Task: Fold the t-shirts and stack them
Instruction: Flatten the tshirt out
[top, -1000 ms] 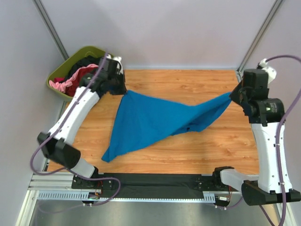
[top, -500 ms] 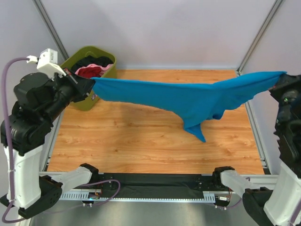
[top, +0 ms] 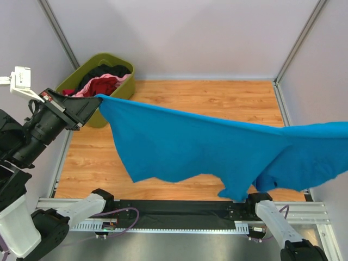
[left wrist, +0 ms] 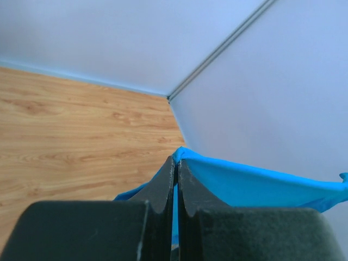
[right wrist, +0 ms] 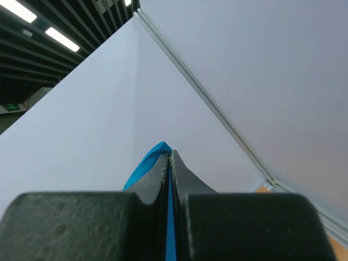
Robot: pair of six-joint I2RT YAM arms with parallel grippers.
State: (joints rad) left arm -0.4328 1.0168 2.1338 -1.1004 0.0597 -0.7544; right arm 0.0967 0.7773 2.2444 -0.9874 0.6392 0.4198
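A bright blue t-shirt [top: 206,149] hangs stretched in the air across the table, its lower edge drooping toward the near side. My left gripper [top: 98,101] is raised at the left and is shut on one corner of the shirt, which shows between the jaws in the left wrist view [left wrist: 244,182]. My right gripper [right wrist: 170,157] is shut on the other end of the blue cloth [right wrist: 145,167]; in the top view it is out of frame past the right edge. More t-shirts, dark red [top: 105,86], pink and black, lie in the tub.
An olive-green plastic tub [top: 81,79] stands at the back left corner on the wooden table [top: 217,98]. Metal frame posts and pale walls close in the sides and back. A black rail with the arm bases runs along the near edge.
Both arms have lifted and moved apart, raising the blue shirt off the table and spreading it wider. The right gripper has passed out of the top view.
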